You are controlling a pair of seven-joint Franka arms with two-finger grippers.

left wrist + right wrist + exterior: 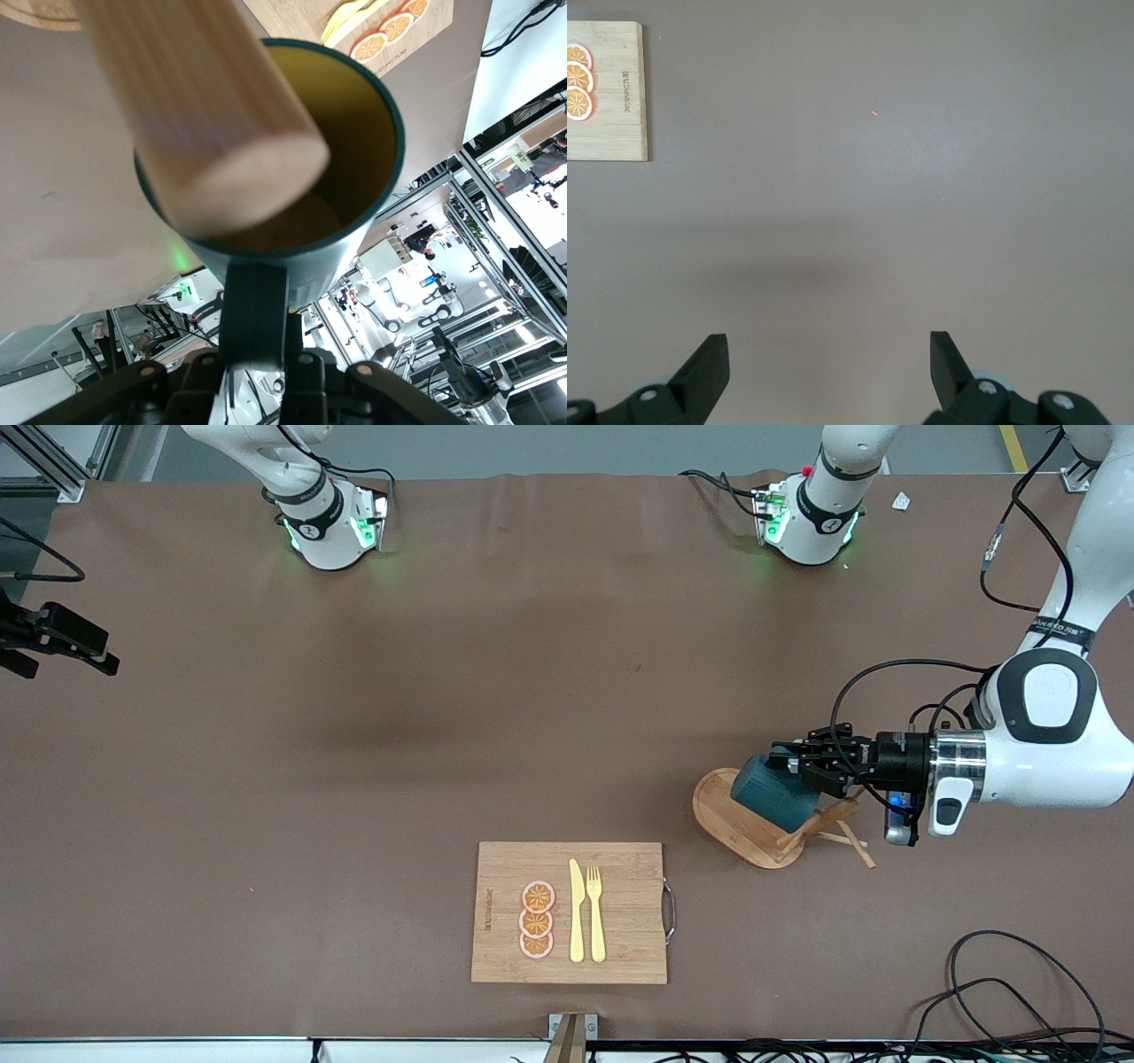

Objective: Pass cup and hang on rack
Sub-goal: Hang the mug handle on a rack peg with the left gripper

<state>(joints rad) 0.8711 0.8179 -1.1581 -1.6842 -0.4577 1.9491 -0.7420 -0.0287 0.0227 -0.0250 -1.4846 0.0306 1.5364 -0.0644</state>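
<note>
Currently left gripper (788, 760) is clamped on the cup (772, 794) by its loop handle, over the rack (744, 824). Cup: dark teal, ribbed outside, yellowish-brown inside (354, 124), tipped on its side, mouth just over the rack's post (213, 133). Rack is light wood with an oval base, at the left arm's end of the table. Right gripper (828, 367) waits over bare table, fingers wide apart, holding nothing.

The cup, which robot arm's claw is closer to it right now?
Left. The left claw is shut on the cup, holding it over the rack. The right claw waits open over bare table toward the right arm's end.
</note>
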